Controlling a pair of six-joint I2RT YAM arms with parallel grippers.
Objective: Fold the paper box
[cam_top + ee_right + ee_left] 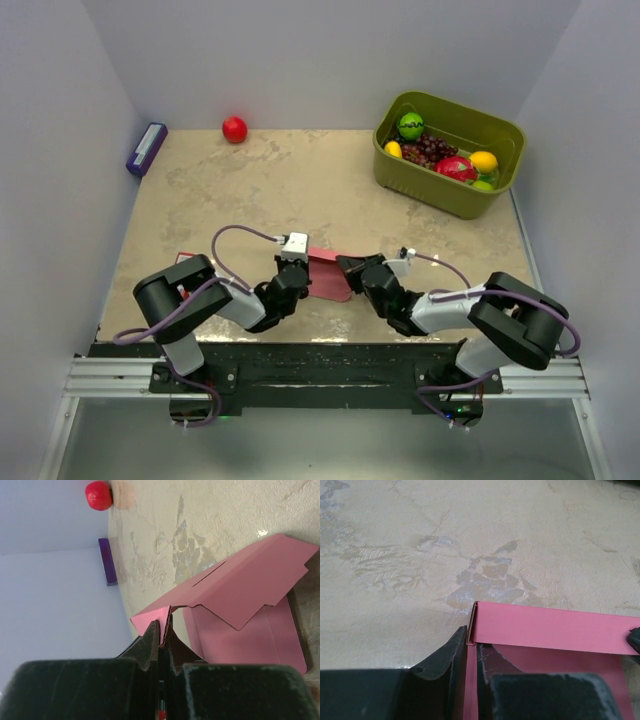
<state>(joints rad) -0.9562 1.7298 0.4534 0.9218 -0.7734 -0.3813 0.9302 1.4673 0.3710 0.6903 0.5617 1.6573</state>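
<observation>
Paper box [330, 272] sits near-centre on the table [300, 180], between the two arms, partly folded: one notched panel raised, base flat

Left gripper [471, 645]: jaws narrow, clamped on the box's left upright wall at its far corner

Right gripper [164, 630]: jaws pressed together on a corner of the raised flap, lifting it at a tilt over the base

Far right: green basket [445, 198] with fruit. Far, left of centre: red ball [234, 129]. Far-left corner: purple block [146, 149] by the wall
</observation>
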